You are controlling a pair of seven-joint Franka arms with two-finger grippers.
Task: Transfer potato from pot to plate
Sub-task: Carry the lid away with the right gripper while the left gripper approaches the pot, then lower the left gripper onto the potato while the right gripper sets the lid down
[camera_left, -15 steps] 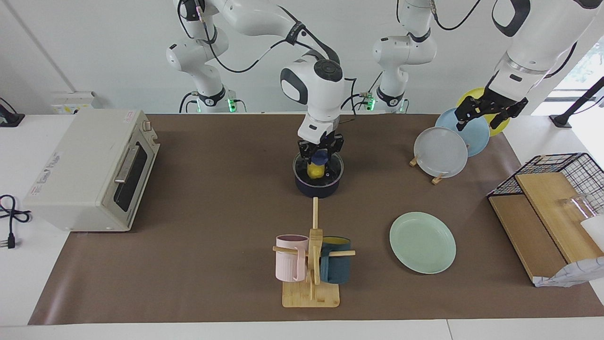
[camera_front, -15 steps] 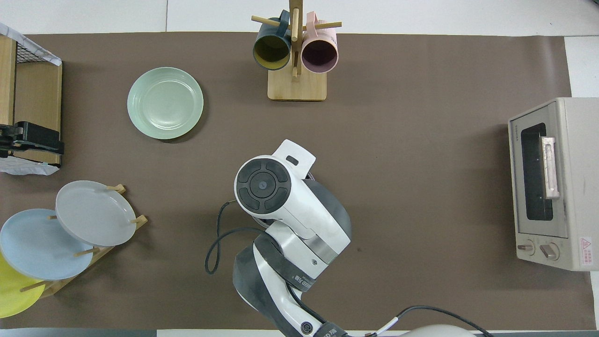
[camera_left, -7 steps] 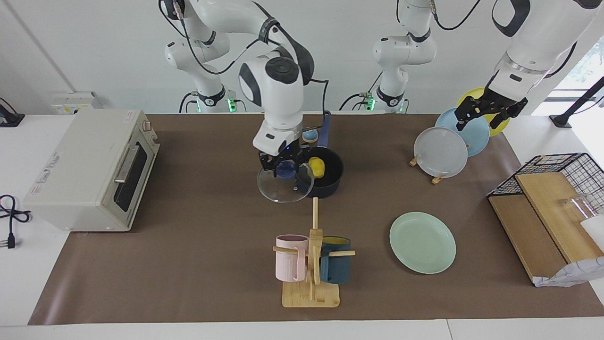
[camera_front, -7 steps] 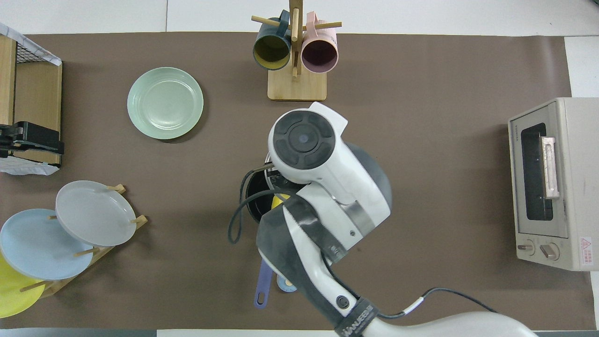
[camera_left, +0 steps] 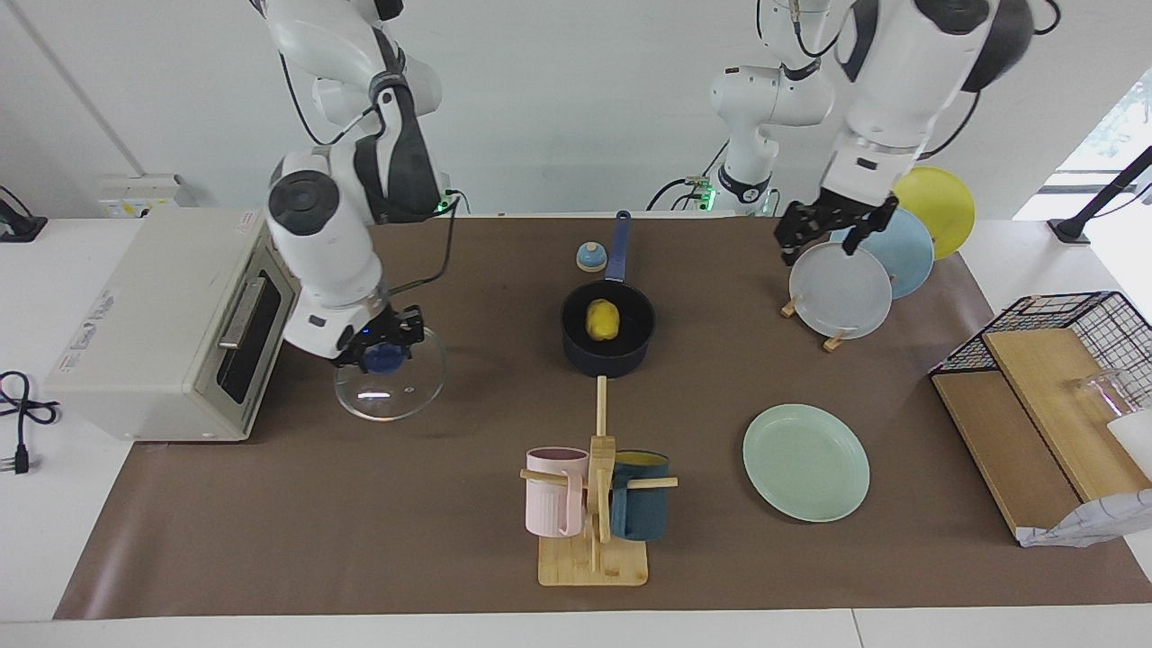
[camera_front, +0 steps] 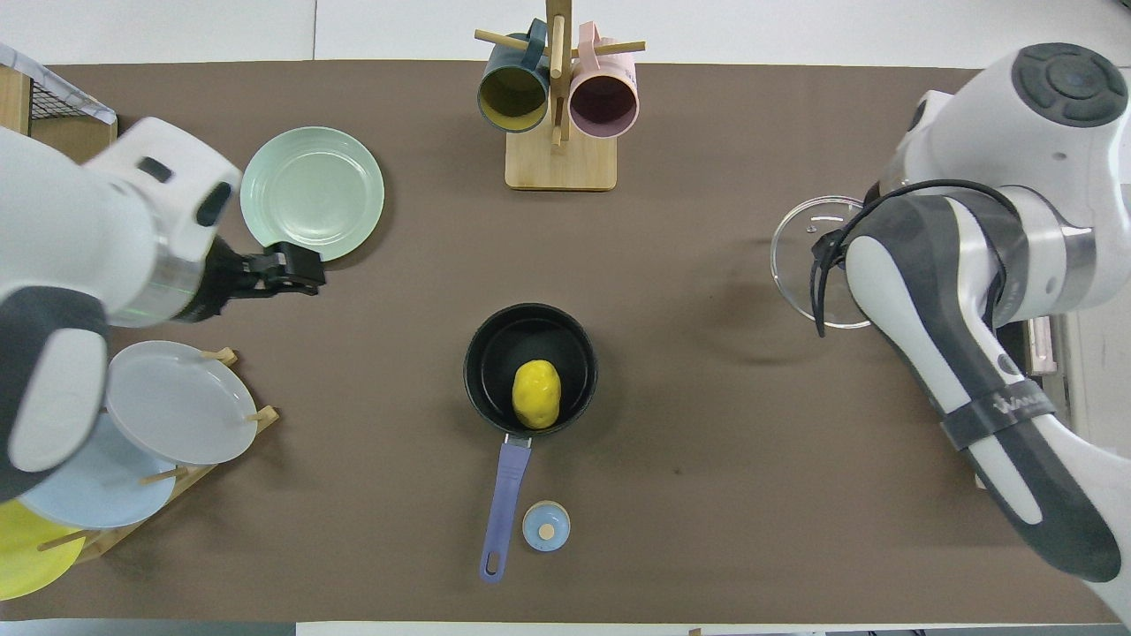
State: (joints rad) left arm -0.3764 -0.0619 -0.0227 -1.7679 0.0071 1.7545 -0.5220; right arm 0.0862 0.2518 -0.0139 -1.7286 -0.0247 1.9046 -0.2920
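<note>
Right gripper (camera_left: 379, 346) clamped on the blue knob of a glass lid (camera_left: 390, 385), held low by the toaster oven (camera_left: 171, 324); left gripper (camera_left: 832, 236) with fingers spread, over the plate rack.

Facing view: the potato (camera_left: 603, 319) lies uncovered in the pot (camera_left: 608, 349) at mid-table; the plate (camera_left: 805, 462) sits farther from the robots, toward the left arm's end. One potato, one pot, one mint plate; three racked plates; two mugs on a stand. Risk: the lumpy potato may roll from a narrow pinch, or the pot wall may block the fingers. Overhead view: the left gripper (camera_front: 283, 269) overlaps the plate's (camera_front: 311, 194) rim; the pot's (camera_front: 530, 369) handle points toward the robots, beside one small blue-rimmed disc (camera_front: 545, 526). A low reach could catch the racked plates.
</note>
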